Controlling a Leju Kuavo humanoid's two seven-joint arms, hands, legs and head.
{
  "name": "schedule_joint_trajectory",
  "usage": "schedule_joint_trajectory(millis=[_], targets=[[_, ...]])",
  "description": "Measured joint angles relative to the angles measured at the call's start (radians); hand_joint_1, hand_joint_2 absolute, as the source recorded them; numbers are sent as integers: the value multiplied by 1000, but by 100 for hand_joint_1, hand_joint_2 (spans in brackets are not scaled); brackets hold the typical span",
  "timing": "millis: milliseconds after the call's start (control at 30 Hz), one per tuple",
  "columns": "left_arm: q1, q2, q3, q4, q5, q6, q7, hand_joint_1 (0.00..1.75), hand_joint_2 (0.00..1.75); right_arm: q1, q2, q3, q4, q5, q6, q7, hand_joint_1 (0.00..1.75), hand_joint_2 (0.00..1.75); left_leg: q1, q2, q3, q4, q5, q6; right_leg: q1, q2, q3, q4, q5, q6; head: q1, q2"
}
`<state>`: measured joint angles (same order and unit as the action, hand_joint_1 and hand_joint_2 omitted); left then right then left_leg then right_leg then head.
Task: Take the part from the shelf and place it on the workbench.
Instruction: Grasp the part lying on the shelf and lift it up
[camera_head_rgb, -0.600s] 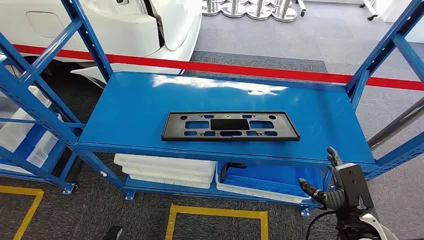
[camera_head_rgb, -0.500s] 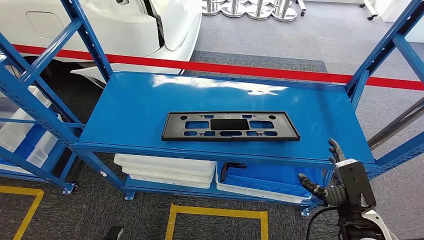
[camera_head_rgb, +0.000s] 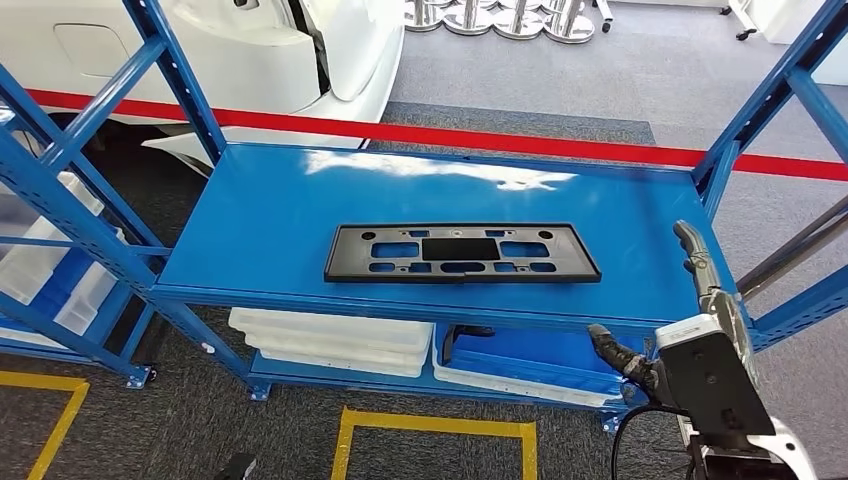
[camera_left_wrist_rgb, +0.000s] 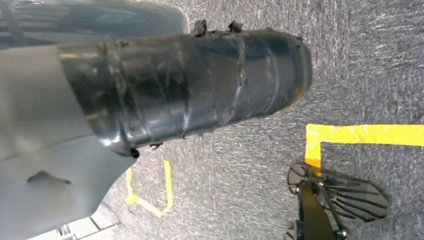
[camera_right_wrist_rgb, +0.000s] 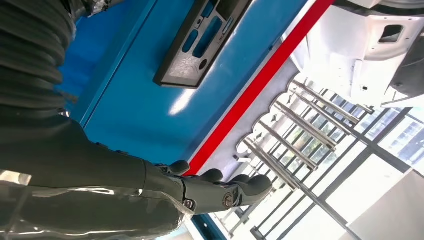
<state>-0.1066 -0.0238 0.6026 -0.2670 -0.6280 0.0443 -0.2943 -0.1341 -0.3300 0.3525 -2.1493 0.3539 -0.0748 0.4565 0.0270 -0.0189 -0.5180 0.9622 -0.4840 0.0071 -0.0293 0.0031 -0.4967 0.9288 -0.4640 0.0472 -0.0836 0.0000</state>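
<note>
The part, a flat black rectangular plate with cut-out slots (camera_head_rgb: 461, 253), lies on the blue shelf board (camera_head_rgb: 270, 210) near its front edge. The right wrist view shows one end of this plate (camera_right_wrist_rgb: 200, 45). My right hand (camera_head_rgb: 685, 320) is raised at the shelf's front right corner, fingers spread and holding nothing, well to the right of the plate. In the right wrist view the fingers (camera_right_wrist_rgb: 220, 190) stretch out straight over the blue board.
Blue uprights (camera_head_rgb: 770, 90) frame the shelf on both sides. White and blue bins (camera_head_rgb: 340, 340) sit on the lower level. A red line (camera_head_rgb: 500, 140) and a white car body (camera_head_rgb: 250, 50) lie behind. Yellow floor tape (camera_head_rgb: 430, 425) marks the carpet in front.
My right hand has risen from below the shelf's front edge to the level of the board at its right corner. The plate has not moved.
</note>
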Motion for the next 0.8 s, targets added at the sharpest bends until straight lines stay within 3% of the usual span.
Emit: schedule_joint_trajectory(millis=[67,100,167,200,233,267,333,400,500,567,600,700,733,767,800], targets=[[-1,2,-3,2,-11,-3,-1,0,0,-1,-7,18,-30,41,3,32,0,175,4,3,12,-27,14,9,0,-1,-11,27,-19,2,1,0],[-2,2,-4,3,-14,-4,-1,0,0,-1,-12,24,-37,53,3,44,0,175,6,5,18,-37,19,11,1,-1,-33,73,-45,2,2,0],[-3,2,-4,4,-18,-5,0,0,0,8,-22,34,-42,71,5,68,0,175,5,7,20,-41,20,13,1,-1,-105,215,-106,2,3,0],[-3,2,-5,5,-18,-5,1,0,0,15,-27,39,-42,81,9,89,0,175,4,7,20,-40,19,12,1,-1,-137,272,-121,4,3,0],[-3,2,-5,5,-19,-4,2,0,0,24,-33,44,-41,95,16,117,0,175,5,7,21,-39,17,11,1,-1,-154,295,-116,4,3,0],[-3,2,-5,5,-19,-4,4,0,0,31,-40,48,-39,112,23,151,0,175,6,6,22,-37,14,8,0,-2,-149,275,-91,5,3,0],[-3,2,-5,5,-20,-4,6,0,0,46,-55,56,-32,148,35,206,0,175,8,2,26,-30,5,-1,-2,-2,-97,147,-15,3,4,0],[-4,2,-5,5,-21,-4,8,0,0,65,-68,63,-21,182,48,230,0,175,6,-1,25,-20,-5,-16,-1,-1,-54,47,22,-6,3,0],[-4,5,-5,6,-23,-7,10,0,0,104,-76,70,2,212,73,238,0,175,5,-3,23,-21,-11,-35,3,1,-52,35,18,-26,0,0],[-5,16,-6,7,-23,-11,10,0,0,118,-79,73,14,218,83,238,0,175,6,2,13,6,-33,-42,1,0,-50,31,18,-39,-3,0],[-6,24,-6,8,-24,-13,10,0,0,123,-79,73,20,223,92,238,0,175,6,5,-7,50,-59,-44,0,-1,-49,28,19,-45,-4,0],[-6,47,-11,12,-26,-19,10,0,0,150,-78,74,52,250,141,238,0,175,5,9,-115,257,-142,-42,6,-3,-48,27,17,-53,-6,0],[-4,54,-14,13,-27,-21,10,0,0,162,-77,74,65,260,153,238,0,175,5,9,-136,289,-142,-40,8,-3,-47,27,16,-54,-7,0],[-3,60,-17,15,-28,-23,10,0,0,172,-77,74,79,267,158,238,0,175,4,9,-138,280,-121,-38,9,-3,-46,27,15,-55,-7,0],[-3,65,-20,16,-29,-24,10,0,0,178,-77,75,93,270,159,238,0,175,4,9,-121,233,-85,-35,10,-2,-43,27,14,-55,-7,0]])
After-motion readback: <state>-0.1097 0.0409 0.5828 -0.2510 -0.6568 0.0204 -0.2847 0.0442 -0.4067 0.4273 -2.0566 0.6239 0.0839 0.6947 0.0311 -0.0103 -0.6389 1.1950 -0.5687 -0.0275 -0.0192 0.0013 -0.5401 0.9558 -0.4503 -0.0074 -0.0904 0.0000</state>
